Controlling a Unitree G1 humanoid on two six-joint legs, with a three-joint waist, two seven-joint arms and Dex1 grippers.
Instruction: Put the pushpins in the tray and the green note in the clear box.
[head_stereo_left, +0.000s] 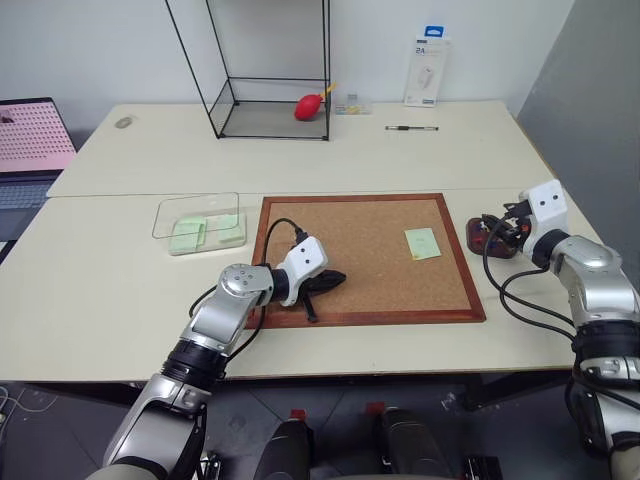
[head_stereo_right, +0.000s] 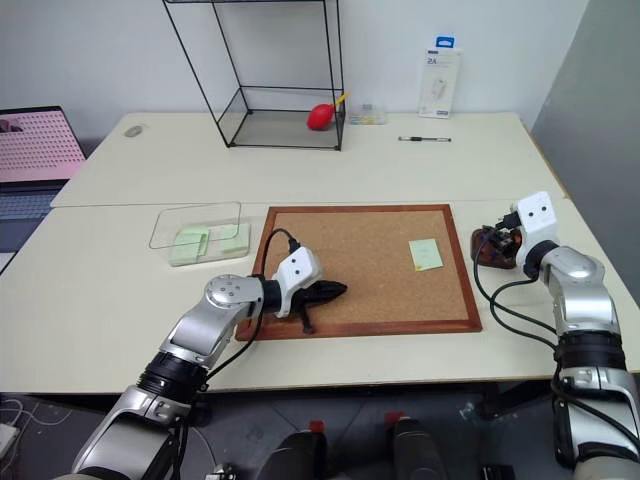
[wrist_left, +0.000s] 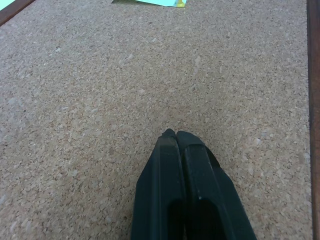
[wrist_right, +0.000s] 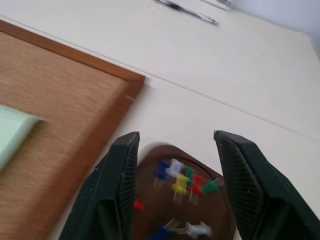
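A: Where are the pins seen?

B: A heap of them, blue, white, yellow, green and red, is seen in the tray, which sits on the table just off the right edge of the corkboard. The right gripper is held just above the tray, its 2 fingers spread apart with nothing between them.

A: And the note?

B: It is found lying on the cork near the board's right side, a yellow pin head shown at its edge in the left wrist view. The box is set beside the board's left edge, with 2 more green slips inside.

A: How is the left gripper held?

B: Its fingers are pressed together, empty, low over the bare cork at the board's near left part.

A: Is any writing to be read?

B: On the white and blue packet propped against the wall, "2A" can just be made out; the rest is too small.

A: What else is noted?

B: A tall wire case with a red object inside it at the table's far side, a pen lying under the packet, and a laptop at the left. Between note and box, only open cork and the left arm are found.
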